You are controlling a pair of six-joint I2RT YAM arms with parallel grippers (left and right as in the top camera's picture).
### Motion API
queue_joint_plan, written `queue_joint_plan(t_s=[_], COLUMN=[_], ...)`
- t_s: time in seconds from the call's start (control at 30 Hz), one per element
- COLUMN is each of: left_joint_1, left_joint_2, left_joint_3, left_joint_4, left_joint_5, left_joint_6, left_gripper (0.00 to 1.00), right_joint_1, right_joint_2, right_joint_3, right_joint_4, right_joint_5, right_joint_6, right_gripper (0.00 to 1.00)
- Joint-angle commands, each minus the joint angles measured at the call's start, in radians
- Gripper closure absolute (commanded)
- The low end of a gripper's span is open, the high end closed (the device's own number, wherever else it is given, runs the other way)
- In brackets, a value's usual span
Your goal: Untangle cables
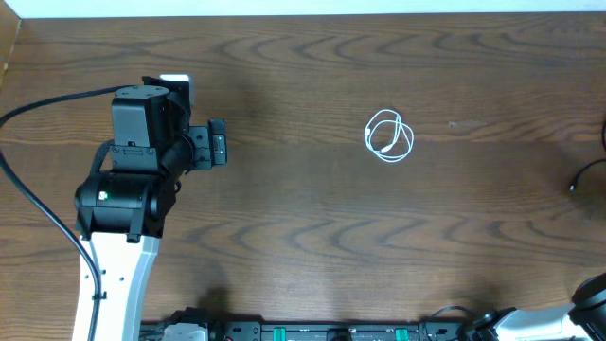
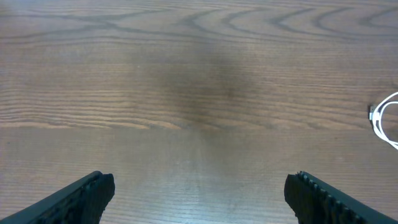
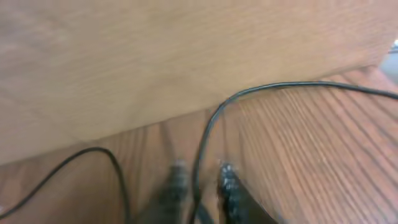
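Cords apart: the white cord [image 1: 389, 135] lies coiled right of centre in the overhead frame, and the black cord [image 3: 208, 124] is at the far right edge. My left claw [image 2: 199, 186] hangs wide and empty. My right claw [image 3: 203, 183] stands narrow astride the black cord; blur hides whether it grips. The untangling looks nearly done. Next, I judge, the black cord must be laid down well clear.

A broad dark brown wood-grain table [image 1: 312, 218] fills nearly everything I can see, its wavy grain running lengthwise. A narrow white strip [image 1: 312, 8] runs along its far edge. At the near edge sits a black rail with small green fittings [image 1: 322, 332]. In the right wrist view, a pale tan wooden panel [image 3: 155, 56] meets the tabletop, all rather blurred.
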Motion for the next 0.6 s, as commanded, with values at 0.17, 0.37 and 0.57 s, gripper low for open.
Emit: queue_joint_plan(t_s=[0.17, 0.37, 0.57], left_joint_1=[0.001, 0.001, 0.001], left_joint_2=[-0.001, 0.0, 0.0], left_joint_3=[0.009, 0.009, 0.009], left_joint_4=[0.001, 0.001, 0.001], left_joint_5=[0.002, 0.002, 0.002], left_joint_6=[0.006, 0.006, 0.006], left_gripper=[0.08, 0.08, 0.07], right_joint_1=[0.032, 0.134, 0.332], right_joint_2=[0.006, -0.043, -0.086], right_joint_3=[0.003, 0.003, 0.003], right_joint_4=[0.012, 0.009, -0.031], right_joint_5=[-0.17, -0.367, -0.62], right_joint_6=[-0.028, -0.204, -0.384], right_gripper=[0.01, 0.01, 0.01])
